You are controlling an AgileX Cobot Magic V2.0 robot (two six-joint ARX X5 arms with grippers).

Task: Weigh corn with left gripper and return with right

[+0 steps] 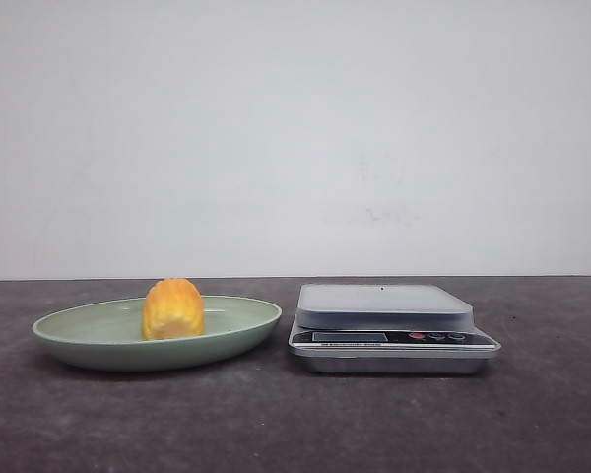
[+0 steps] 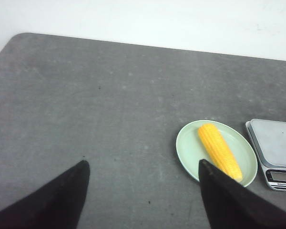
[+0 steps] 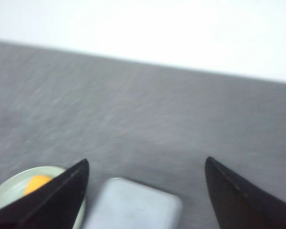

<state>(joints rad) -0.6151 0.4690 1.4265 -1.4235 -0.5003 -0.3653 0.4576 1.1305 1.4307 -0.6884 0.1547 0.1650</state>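
Grey tabletop [image 1: 276, 424] bears a ridged yellow-orange corn [image 2: 219, 150] on its plate [image 2: 188, 143]; both jaws spread.

**Colours logged**

Corn [image 1: 173, 308] was seen yellow-orange with ridged kernel rows. Plate [image 1: 238, 330] was pale green. Scale [image 1: 392, 330] was noted silver-grey, red buttons on a dark panel. Table [image 1: 295, 424] was mottled dark grey; wall [image 1: 295, 128] white. Gripper fingers [image 2: 52, 200] were black.
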